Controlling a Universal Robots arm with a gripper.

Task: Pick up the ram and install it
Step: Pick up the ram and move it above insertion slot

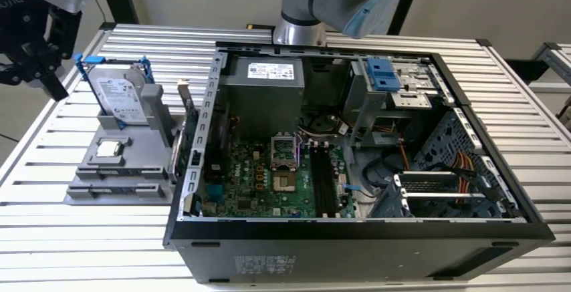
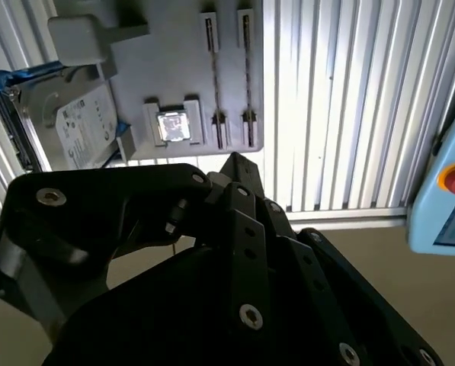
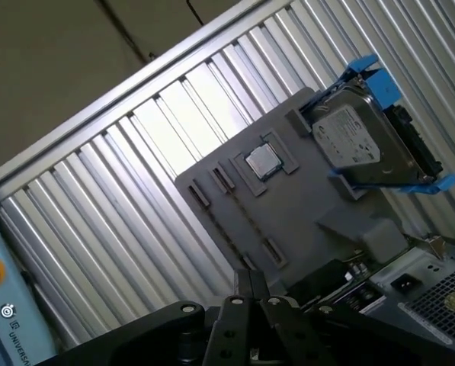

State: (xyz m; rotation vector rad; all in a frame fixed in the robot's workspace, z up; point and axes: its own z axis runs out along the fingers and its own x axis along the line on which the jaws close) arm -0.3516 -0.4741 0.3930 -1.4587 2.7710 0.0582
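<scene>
Gripper raised beside the parts holder, jaws pressed together

The gripper (image 1: 49,78) hangs over the table (image 1: 53,172) on the exterior view's left, near the upright hard drive (image 1: 120,95) in the grey holder (image 1: 116,188). In both wrist views its fingers (image 3: 242,293) meet at the tips. A square chip (image 1: 109,148) lies in the holder. I cannot tell whether the ram sits in the black slots (image 1: 321,178) of the open computer case (image 1: 357,235).

One open computer case (image 1: 357,232), one hard drive (image 1: 120,95), one processor chip (image 1: 109,148), one grey holder (image 1: 116,186); black motherboard slots (image 1: 323,182), centre frame, seemingly four.
</scene>
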